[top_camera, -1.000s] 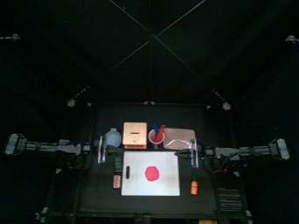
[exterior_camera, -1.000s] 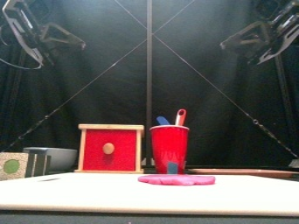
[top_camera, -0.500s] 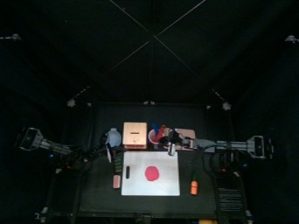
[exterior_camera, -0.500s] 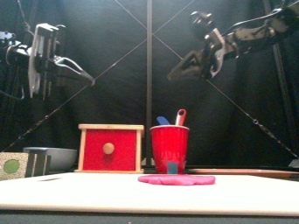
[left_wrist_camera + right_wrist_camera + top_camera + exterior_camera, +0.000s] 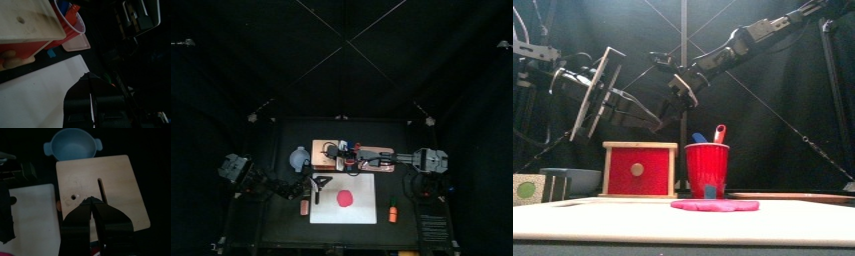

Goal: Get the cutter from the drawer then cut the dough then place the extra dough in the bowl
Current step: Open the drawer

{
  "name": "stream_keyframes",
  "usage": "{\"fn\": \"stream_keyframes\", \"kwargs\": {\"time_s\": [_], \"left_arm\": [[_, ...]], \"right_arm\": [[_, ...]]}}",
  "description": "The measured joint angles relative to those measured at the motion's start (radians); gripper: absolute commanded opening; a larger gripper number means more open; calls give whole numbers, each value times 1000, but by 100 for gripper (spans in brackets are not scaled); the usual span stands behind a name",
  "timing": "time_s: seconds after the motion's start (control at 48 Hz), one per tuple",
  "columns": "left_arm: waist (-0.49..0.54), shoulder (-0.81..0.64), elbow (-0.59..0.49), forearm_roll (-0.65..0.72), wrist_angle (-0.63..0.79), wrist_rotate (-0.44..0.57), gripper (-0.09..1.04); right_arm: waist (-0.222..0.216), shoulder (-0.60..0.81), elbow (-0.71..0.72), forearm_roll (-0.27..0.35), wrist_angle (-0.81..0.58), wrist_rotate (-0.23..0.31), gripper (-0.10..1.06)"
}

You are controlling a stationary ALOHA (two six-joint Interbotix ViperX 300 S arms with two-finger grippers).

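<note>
Directly beneath my right tool (image 5: 93, 200) lies the top of the pale wooden box (image 5: 107, 178), slot side up. The tool hangs well clear above it. Its two jaws are closed to a point, with nothing between them. Beyond this tool's tips, just past the box, sits the blue-grey bowl (image 5: 72, 143) on the counter (image 5: 278, 215). To one side of the tool, the white cutting board (image 5: 366, 184) lies close against the box. The box's red drawer front (image 5: 639, 170) faces the counter's front edge.

My left tool (image 5: 90, 76) is raised above the counter, over the board's far edge and lower than the right tool. Its jaws meet at the tips and hold nothing. Ahead of this tool are the box, the red cup (image 5: 707, 170) and the flat pink tray (image 5: 77, 44). The cup stands just beside the box, and the tray is on the cup's far side. A blue knife handle (image 5: 699, 138) and a red knife handle (image 5: 719, 132) stand in the cup.

The red dough (image 5: 344, 199) lies flat near the middle of the board. It is below both tools and neither touches it. It sits nearer the left tool, and in front of the cup as seen from the counter's front edge. I cannot tell its thickness from above. From the front it shows as a thin pink disc.
</note>
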Motion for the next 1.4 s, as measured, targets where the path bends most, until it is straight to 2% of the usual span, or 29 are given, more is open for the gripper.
{"fn": "stream_keyframes", "kwargs": {"time_s": [0.104, 0.25, 0.312, 0.396, 0.854, 0.958, 1.229, 1.396], "left_arm": [[-5, -11, 21, -58, 3, -5, 8], [-6, -23, 34, -192, 21, 3, 16], [-6, -25, 34, -196, 26, 6, 22], [-6, -23, 37, -179, 31, 5, 29], [0, -23, 35, -173, 32, -9, 78], [3, -23, 31, -195, 43, -11, 84], [58, -23, 26, -318, 176, -11, 85], [107, -9, 11, -331, 206, -5, 84]], "right_arm": [[2, 37, -48, 48, 48, -51, 3], [2, 80, -83, 153, 69, -149, 3], [-3, 86, -91, 198, 84, -189, 3], [-5, 89, -95, 222, 114, -216, 3], [-3, 91, -92, 209, 153, -216, 3], [-3, 91, -91, 206, 153, -216, 3], [0, 91, -89, 206, 153, -216, 3], [0, 91, -91, 206, 153, -216, 3]]}}
